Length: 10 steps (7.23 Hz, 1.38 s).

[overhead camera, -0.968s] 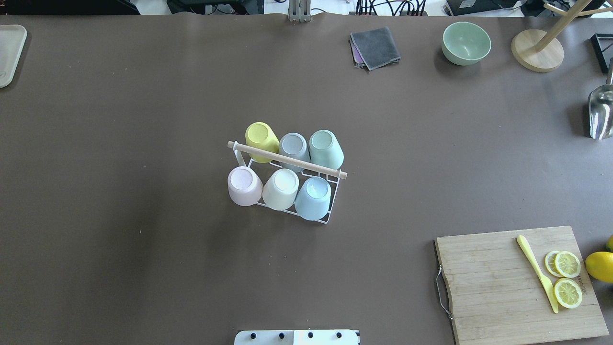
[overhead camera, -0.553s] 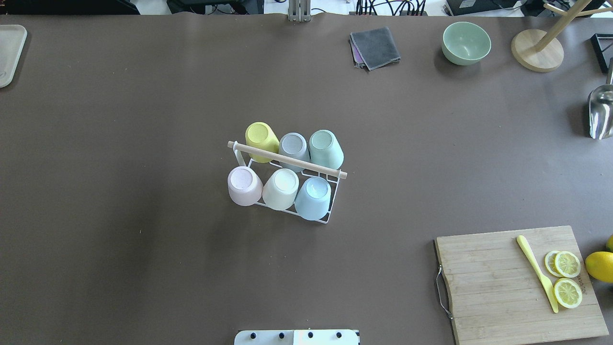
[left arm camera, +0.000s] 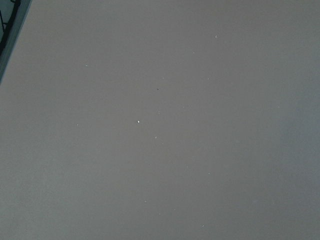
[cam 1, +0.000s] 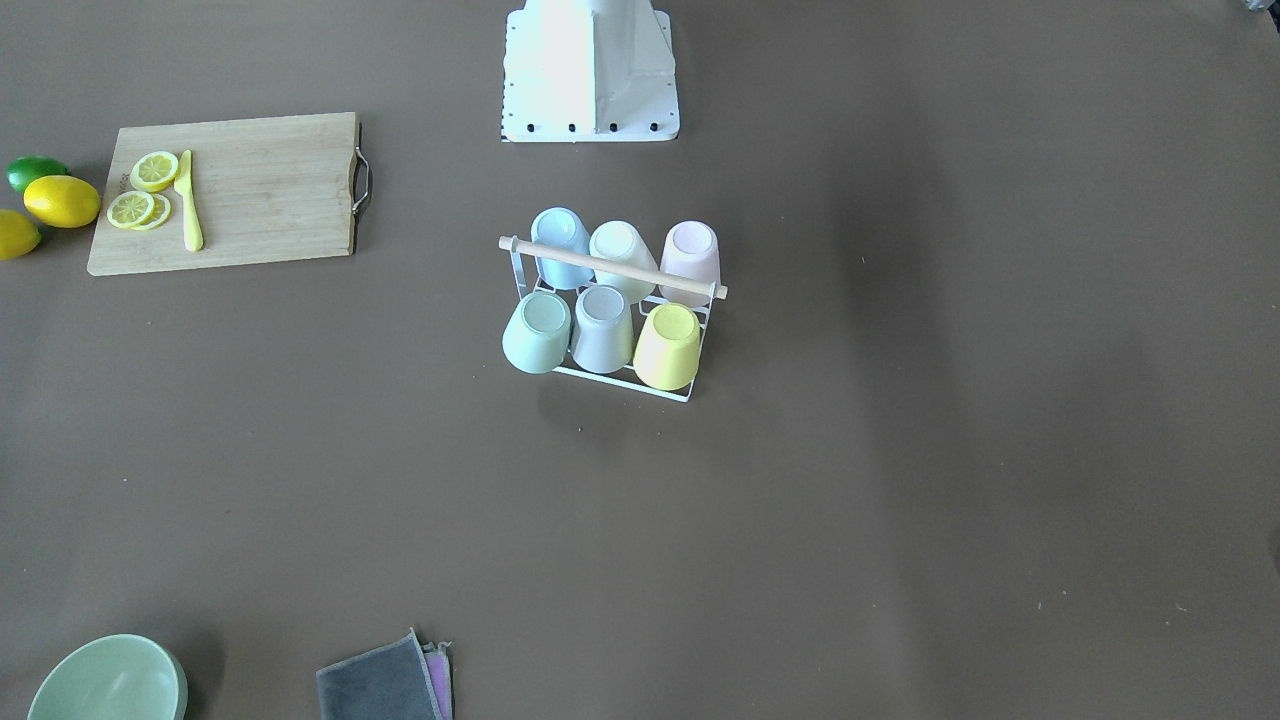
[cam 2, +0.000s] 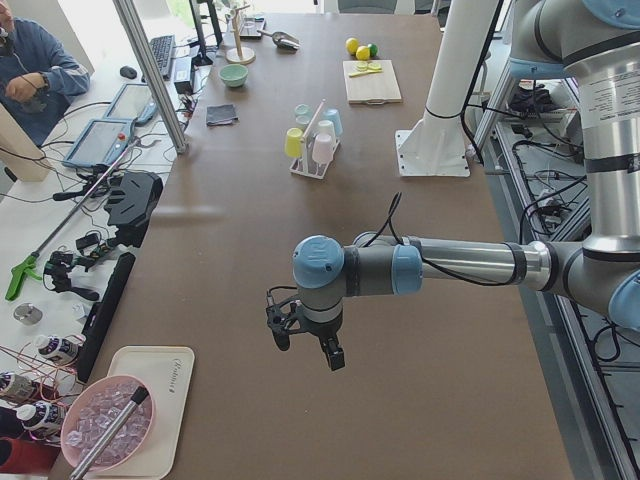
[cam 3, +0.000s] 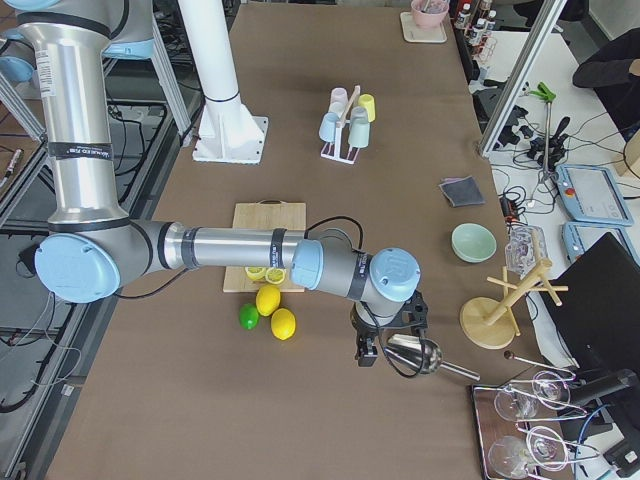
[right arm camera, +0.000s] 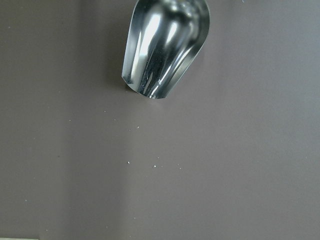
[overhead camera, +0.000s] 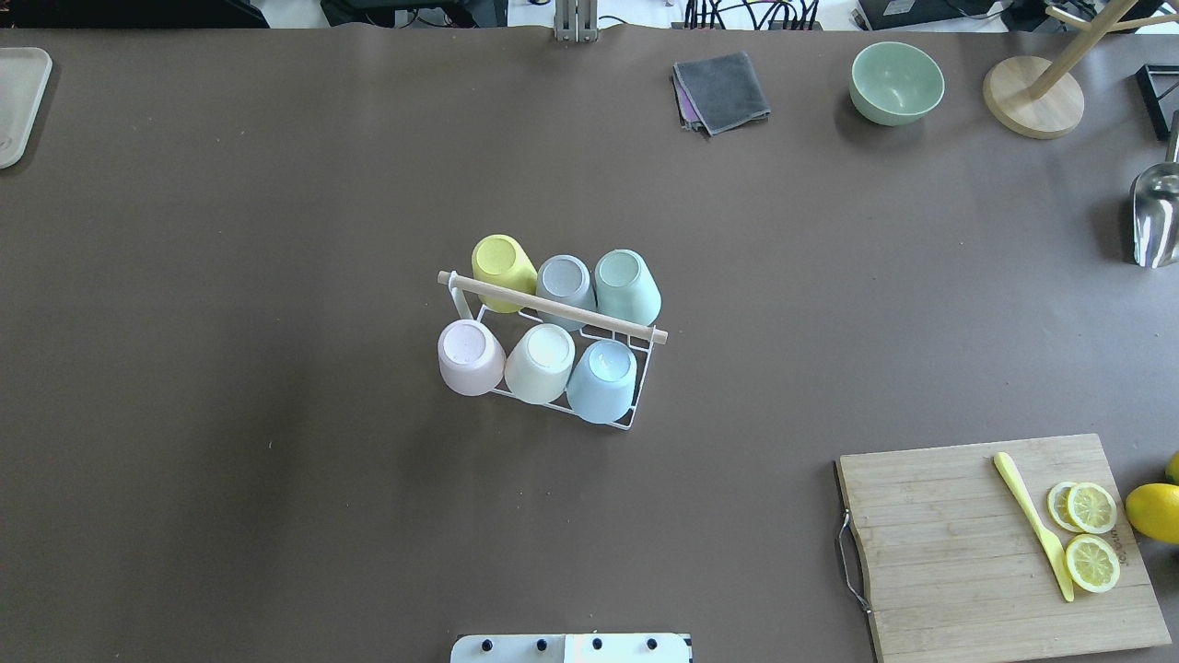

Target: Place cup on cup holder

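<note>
The cup holder, a white wire rack with a wooden rod handle (overhead camera: 553, 308), stands mid-table, also in the front view (cam 1: 610, 268). Several cups sit upside down on it: yellow (overhead camera: 502, 262), grey (overhead camera: 565, 281), green (overhead camera: 626, 281), pink (overhead camera: 470, 357), cream (overhead camera: 541, 362) and blue (overhead camera: 603, 378). My left gripper (cam 2: 305, 340) hangs over bare table far from the rack. My right gripper (cam 3: 385, 350) hangs beside a metal scoop (right arm camera: 165, 45) at the table's right end. Both show only in side views, and both are open.
A cutting board (overhead camera: 976, 543) with lemon slices and a yellow knife lies front right. A green bowl (overhead camera: 896, 83), a grey cloth (overhead camera: 723, 90) and a wooden stand (overhead camera: 1032, 92) are at the back right. A tray (overhead camera: 18, 101) lies back left.
</note>
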Each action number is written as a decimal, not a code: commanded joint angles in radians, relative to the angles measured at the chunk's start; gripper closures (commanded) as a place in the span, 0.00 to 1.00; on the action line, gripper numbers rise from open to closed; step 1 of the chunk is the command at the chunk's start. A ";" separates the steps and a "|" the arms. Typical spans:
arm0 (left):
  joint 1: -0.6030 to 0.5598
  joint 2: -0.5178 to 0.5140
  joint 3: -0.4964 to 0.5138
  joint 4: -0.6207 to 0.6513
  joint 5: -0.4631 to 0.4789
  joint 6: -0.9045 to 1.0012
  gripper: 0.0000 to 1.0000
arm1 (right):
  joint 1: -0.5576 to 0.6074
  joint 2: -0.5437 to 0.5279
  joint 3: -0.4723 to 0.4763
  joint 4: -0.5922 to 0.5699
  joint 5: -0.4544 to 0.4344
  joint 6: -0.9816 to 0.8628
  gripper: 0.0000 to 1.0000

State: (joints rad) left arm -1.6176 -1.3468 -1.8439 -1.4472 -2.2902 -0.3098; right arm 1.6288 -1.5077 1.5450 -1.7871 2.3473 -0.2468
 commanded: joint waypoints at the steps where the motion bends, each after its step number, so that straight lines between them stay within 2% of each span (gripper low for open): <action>1: -0.001 0.002 0.002 0.001 0.000 0.000 0.01 | -0.001 0.014 0.006 0.000 0.006 0.001 0.00; 10: -0.001 0.000 0.008 0.001 0.000 0.000 0.01 | -0.010 0.015 0.000 -0.002 0.021 0.001 0.00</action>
State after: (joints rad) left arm -1.6181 -1.3468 -1.8363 -1.4466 -2.2903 -0.3099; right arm 1.6184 -1.4926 1.5440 -1.7881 2.3662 -0.2449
